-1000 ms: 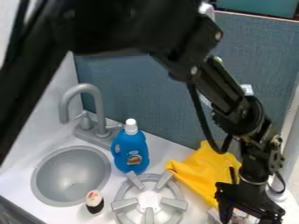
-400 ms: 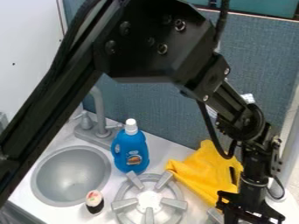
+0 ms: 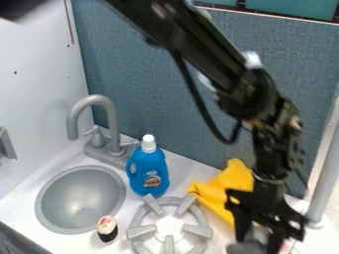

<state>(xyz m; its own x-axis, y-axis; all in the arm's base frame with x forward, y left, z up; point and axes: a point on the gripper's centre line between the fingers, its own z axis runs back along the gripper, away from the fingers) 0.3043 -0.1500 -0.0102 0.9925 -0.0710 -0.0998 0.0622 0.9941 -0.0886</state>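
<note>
Gray obj. [image 3: 246, 248] at btm R—by jaws, can't tell if clenched, yellow cloth [image 3: 222, 192] nearby

No readable text, only an illegible label [image 3: 152, 179] on the blue bottle [image 3: 138, 162].

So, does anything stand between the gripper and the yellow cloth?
Nothing visible does: in the camera view the gripper hangs beside the yellow cloth, covering part of its right edge. Whether they touch, I can't tell.

The fixed camera looks obliquely downward at close range over the white, flat-topped counter [image 3: 185, 171], facing the upright blue-grey, fabric-textured panel [image 3: 152, 111] along its rear edge.
</note>
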